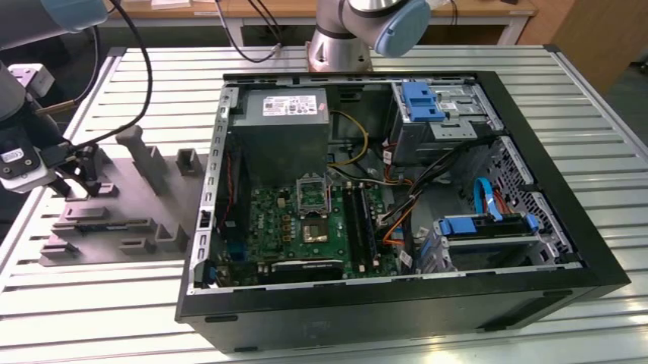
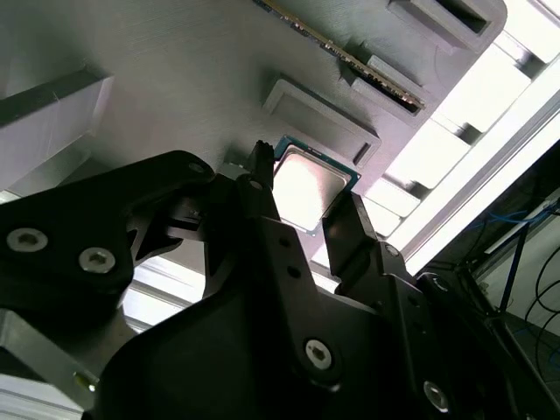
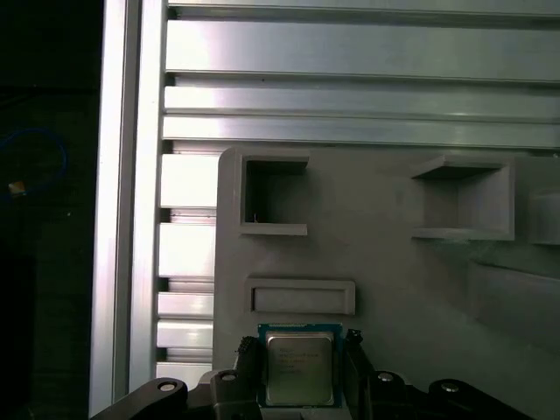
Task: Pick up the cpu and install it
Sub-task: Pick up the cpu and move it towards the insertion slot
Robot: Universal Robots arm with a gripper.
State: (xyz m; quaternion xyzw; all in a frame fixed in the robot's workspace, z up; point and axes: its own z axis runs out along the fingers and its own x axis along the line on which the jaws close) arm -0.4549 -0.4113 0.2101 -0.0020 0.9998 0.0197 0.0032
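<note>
Cpu (image 3: 299,372) is just over the grey tray (image 3: 394,289), clamped in the gripper (image 3: 300,348), which partly hides it in the second wrist view.

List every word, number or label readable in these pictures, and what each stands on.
White label on the grey box, exterior view: print too small to read.
Top of the cpu, first wrist view: faint lines of print, too blurred to read.
White tag at the exterior view's left edge: too small to read.
Nothing can be quoted.
</note>
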